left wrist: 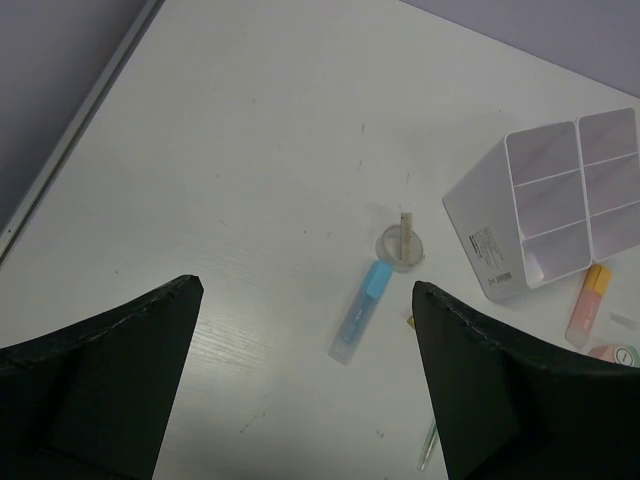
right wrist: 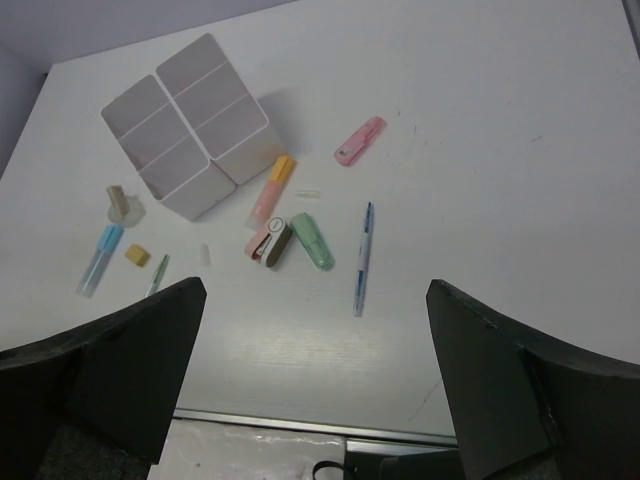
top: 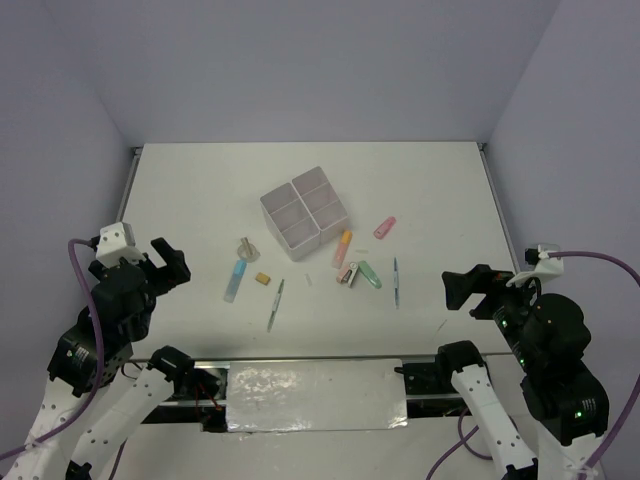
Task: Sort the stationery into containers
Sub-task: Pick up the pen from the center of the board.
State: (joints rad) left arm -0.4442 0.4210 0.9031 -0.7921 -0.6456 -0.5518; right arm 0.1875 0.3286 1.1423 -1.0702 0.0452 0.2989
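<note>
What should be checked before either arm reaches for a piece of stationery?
1. Both open and empty: ok; the left pincer and right pincer gape wide, holding nothing.
2. The organiser upright, compartments free: ok.
3. Open path from the left pincer to the blue highlighter: ok.
4. The blue pen lying apart from other pieces: ok.
5. The cluster of pink, brown and green pieces separated for a clean grab: not ok, they touch.

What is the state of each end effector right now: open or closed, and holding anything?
Left end effector: open, holding nothing.
Right end effector: open, holding nothing.
</note>
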